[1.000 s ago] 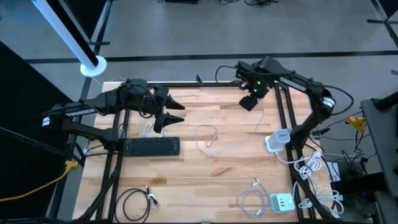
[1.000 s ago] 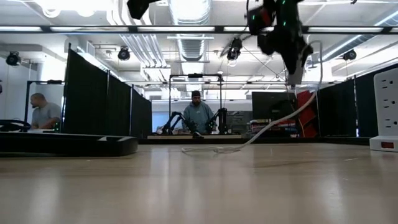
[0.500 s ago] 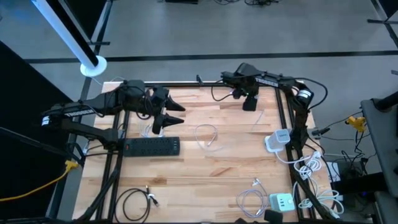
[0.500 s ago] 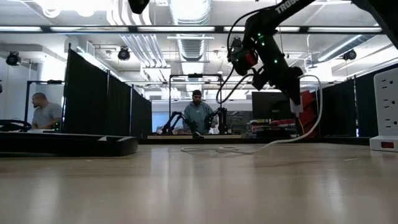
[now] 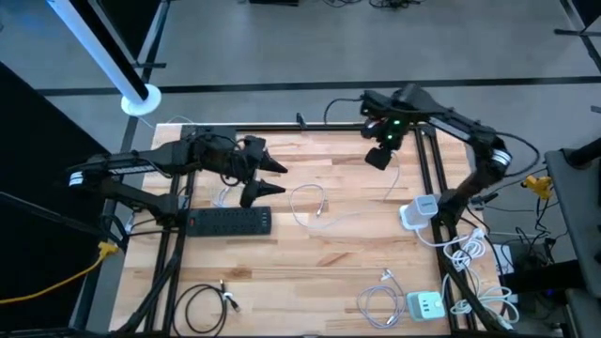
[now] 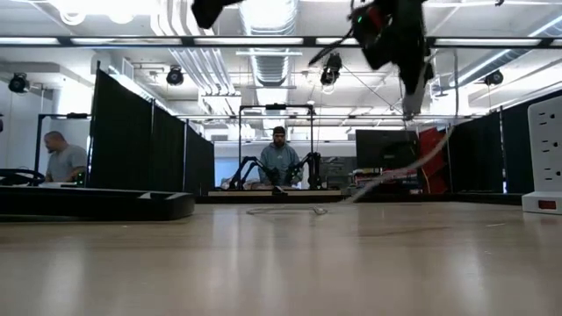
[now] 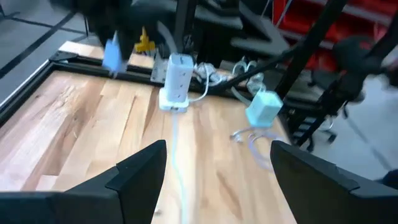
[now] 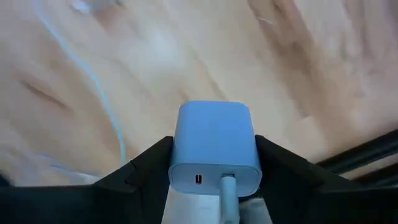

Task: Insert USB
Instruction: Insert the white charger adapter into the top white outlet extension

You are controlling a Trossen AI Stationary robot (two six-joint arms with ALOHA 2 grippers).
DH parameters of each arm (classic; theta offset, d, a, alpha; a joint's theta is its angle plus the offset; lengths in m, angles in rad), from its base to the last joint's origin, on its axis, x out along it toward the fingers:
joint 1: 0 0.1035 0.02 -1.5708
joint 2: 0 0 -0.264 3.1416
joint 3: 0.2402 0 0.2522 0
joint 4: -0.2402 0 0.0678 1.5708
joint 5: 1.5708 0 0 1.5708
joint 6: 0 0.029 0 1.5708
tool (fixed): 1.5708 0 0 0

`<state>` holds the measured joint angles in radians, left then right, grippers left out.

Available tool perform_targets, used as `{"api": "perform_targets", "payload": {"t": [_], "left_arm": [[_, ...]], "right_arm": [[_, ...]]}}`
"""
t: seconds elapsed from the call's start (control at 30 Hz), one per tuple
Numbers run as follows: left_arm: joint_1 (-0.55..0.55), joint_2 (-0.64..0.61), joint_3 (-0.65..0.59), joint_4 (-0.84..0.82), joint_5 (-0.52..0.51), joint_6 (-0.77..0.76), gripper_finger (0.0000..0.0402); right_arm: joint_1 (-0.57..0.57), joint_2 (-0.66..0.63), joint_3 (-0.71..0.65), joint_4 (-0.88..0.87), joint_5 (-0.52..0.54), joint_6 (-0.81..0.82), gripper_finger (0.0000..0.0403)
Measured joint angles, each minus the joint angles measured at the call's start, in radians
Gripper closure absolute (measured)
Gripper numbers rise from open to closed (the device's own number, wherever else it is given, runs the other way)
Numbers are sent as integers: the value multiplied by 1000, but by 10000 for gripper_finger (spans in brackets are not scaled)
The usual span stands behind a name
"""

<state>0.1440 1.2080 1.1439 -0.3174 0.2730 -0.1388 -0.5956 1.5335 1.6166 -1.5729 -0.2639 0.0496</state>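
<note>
- USB charger block, pale blue-white, two ports on its visible face with a white cable plugged into one; held above the far right part of the table, clamped between the fingers of the right gripper.
- Wooden table, butcher-block top in a black frame.
- Left arm, reaching in from the left edge; left gripper hangs over the left-centre of the table just beyond the power strip, fingers spread wide apart with nothing between them.
- Right arm, reaching in over the far right corner; its gripper raised clear of the tabletop in the low view.
- Black power strip, lying flat on the left half of the table.
- White power tower, standing at the right edge, touching the frame.
- Black cable coil, near-left corner.
- Tangle of white cables, off the right edge by the frame.
- White cable loop, lying at table centre.
- Small green-white charger with a coiled white cable beside it, near-right area.
- Two people in the room beyond the table, low view.
</note>
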Motion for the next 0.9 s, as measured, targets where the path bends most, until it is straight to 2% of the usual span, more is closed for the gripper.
{"api": "perform_targets", "payload": {"t": [0.1, 0.13, 0.3, 0.47, 0.7, 0.9], "left_arm": [[-3, 77, -1, 24, -1, 55, 125], [-4, 106, -1, 40, -2, 67, 126], [-16, 237, 1, 178, -6, 80, 126], [-54, 275, 30, 306, -92, 138, 126], [-108, 272, 91, 397, -178, 333, 125], [-126, 270, 134, 420, -340, 436, 125]], "right_arm": [[12, -66, 0, 1, -176, 71, 212], [21, -87, 0, 2, -205, 98, 212], [96, -155, 0, 19, -206, 220, 212], [186, -189, 0, 142, -229, 359, 212], [274, -197, 0, 463, -320, 493, 212], [289, -183, -1, 722, -390, 566, 212]]}}
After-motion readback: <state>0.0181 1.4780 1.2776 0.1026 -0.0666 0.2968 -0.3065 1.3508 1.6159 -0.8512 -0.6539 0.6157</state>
